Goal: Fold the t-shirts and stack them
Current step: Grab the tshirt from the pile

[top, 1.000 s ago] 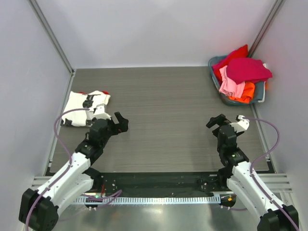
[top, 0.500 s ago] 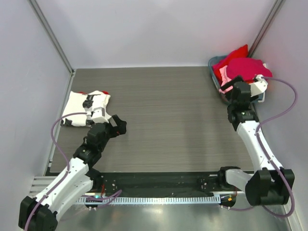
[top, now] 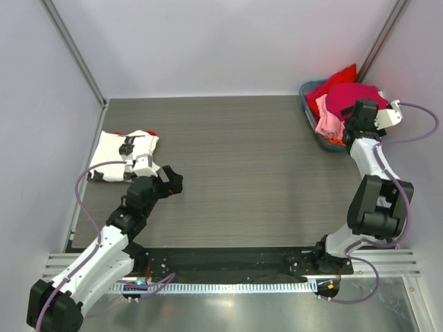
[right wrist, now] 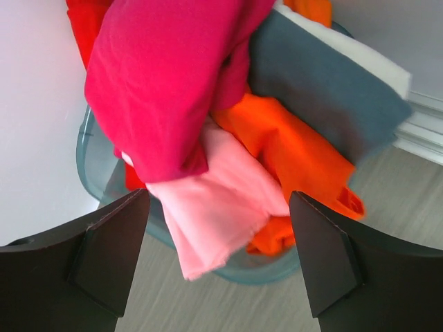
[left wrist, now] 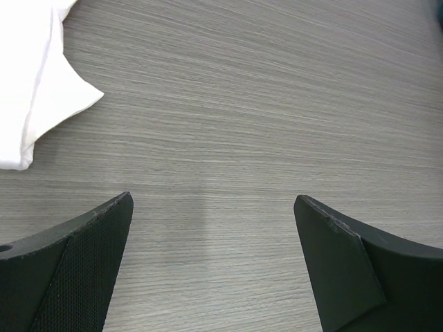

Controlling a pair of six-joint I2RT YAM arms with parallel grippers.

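Your worktop (top: pixel 242 159) fills the middle of the frame. The big change is your right arm (top: pixel 377 180): a second ago it sat folded low at the right, and now it stretches up to the grey-blue basket (top: pixel 324 142) in the upper right corner. Your left arm (top: pixel 111 238) has barely shifted. I read this as the reach for the next shirt.

The crimson tee (right wrist: pixel 166 76) tops the heap, draped over the pink tee (right wrist: pixel 235 187) and the orange tee (right wrist: pixel 291 159). The white tee (top: pixel 114 155) lies folded at the left edge.

Your right end effector (right wrist: pixel 218 204) hangs spread over the pile, gripping nothing. Your left end effector (left wrist: pixel 211 207) is also spread and empty, over the worktop near the white tee.
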